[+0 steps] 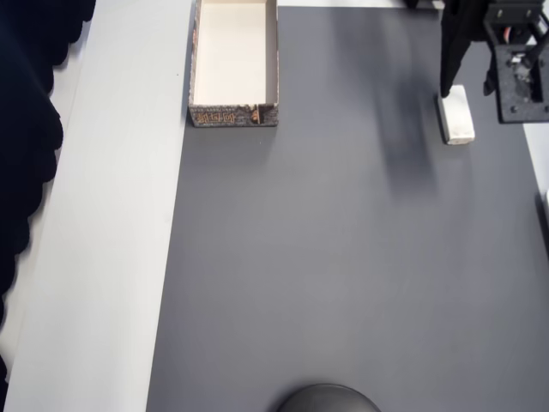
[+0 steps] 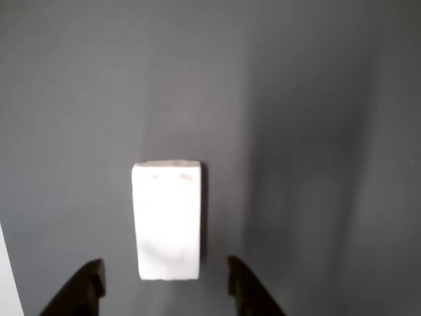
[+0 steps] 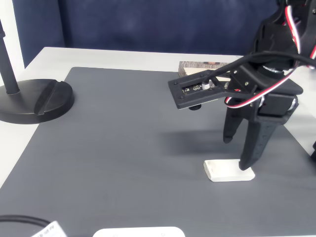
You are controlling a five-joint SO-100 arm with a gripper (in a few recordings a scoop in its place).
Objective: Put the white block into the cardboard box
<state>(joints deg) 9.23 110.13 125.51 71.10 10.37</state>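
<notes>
The white block (image 1: 456, 116) lies flat on the dark grey mat at the right side in the overhead view. My black gripper (image 1: 467, 90) hangs over it, open, fingers pointing down. In the wrist view the white block (image 2: 166, 220) sits lengthwise between the two fingertips (image 2: 85, 284), which flank its near end with a gap on each side. From the fixed view the gripper (image 3: 240, 150) stands at the right end of the white block (image 3: 228, 170), one finger low beside it. The cardboard box (image 1: 271, 60) stands empty at the mat's far left corner in the overhead view, cream inside, and its patterned side shows as the cardboard box (image 3: 197, 65) behind the arm.
A round black stand base (image 3: 37, 98) sits at the mat's left edge; it also peeks in as the stand base (image 1: 328, 399) at the bottom. A white table strip (image 1: 111, 223) runs along the mat. A white object (image 3: 138, 232) and a cable lie at the front.
</notes>
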